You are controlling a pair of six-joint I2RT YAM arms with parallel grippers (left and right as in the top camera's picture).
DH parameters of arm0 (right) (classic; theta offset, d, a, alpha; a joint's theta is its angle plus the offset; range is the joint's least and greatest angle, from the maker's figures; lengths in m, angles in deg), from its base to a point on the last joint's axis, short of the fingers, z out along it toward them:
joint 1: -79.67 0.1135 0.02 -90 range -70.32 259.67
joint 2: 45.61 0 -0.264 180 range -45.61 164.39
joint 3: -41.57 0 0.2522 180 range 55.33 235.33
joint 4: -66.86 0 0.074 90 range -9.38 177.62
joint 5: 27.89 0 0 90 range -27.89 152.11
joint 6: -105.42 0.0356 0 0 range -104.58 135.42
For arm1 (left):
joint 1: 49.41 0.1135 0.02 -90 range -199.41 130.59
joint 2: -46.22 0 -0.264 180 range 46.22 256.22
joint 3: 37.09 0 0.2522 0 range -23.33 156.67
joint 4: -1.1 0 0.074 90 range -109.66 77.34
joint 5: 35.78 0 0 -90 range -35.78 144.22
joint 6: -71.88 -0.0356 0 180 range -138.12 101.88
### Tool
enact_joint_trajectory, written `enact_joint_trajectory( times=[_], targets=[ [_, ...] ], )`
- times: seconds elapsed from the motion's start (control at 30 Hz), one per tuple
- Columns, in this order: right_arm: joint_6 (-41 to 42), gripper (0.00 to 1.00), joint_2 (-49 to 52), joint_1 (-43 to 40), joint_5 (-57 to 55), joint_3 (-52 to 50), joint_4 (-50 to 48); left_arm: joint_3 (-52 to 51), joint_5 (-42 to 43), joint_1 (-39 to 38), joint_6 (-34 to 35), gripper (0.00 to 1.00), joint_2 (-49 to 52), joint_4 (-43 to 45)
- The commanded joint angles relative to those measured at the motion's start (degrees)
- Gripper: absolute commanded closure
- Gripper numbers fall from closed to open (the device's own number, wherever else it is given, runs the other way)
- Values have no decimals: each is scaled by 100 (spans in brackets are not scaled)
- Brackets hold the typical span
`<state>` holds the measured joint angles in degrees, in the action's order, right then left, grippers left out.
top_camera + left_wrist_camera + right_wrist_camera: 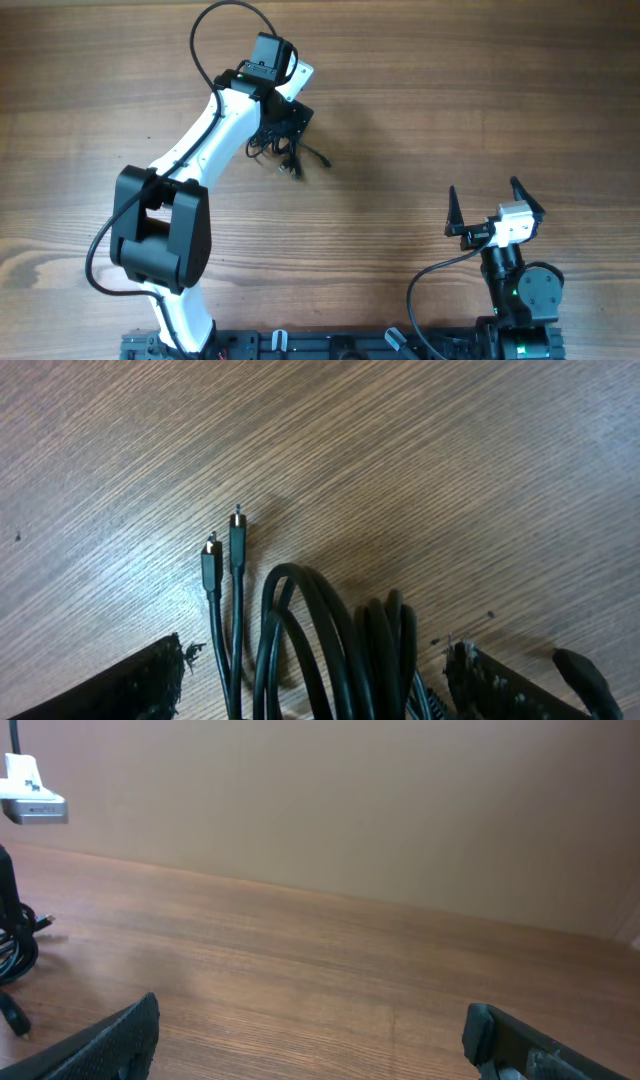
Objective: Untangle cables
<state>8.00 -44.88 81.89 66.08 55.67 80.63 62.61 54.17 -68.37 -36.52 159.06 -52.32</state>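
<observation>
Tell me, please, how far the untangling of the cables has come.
Done: nothing visible yet. The cables lie in one clump, and several plug ends stick out free. In hand: the left gripper is open over the clump, with loops between its jaws. Left: pulling every cord apart. The right gripper is open, far from the clump.

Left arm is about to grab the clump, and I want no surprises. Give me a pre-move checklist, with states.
1. Left gripper open: ok.
2. Cables between its fingers: ok, loops lie in the gap.
3. Two plug ends free on the table: ok, side by side beyond the loops.
4. Right gripper open, away from the clump: ok.
5. How the cords cross inside the clump: cannot tell.
</observation>
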Motion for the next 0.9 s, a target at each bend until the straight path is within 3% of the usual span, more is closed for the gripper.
enact_joint_trajectory(
  times=[0.0, 0.27, 0.87],
  targets=[
    [-52, 0, -31, 13, -96, -4, -11, 96, 356, 2, -264, 14, 55, 136],
    [-323, 0, -31, 13, -94, -4, -11, 98, 494, -76, -262, 14, 55, 651],
    [-315, 0, -31, 13, -98, -4, -11, 17, 61, 11, -321, 6, 358, 461]
  ],
)
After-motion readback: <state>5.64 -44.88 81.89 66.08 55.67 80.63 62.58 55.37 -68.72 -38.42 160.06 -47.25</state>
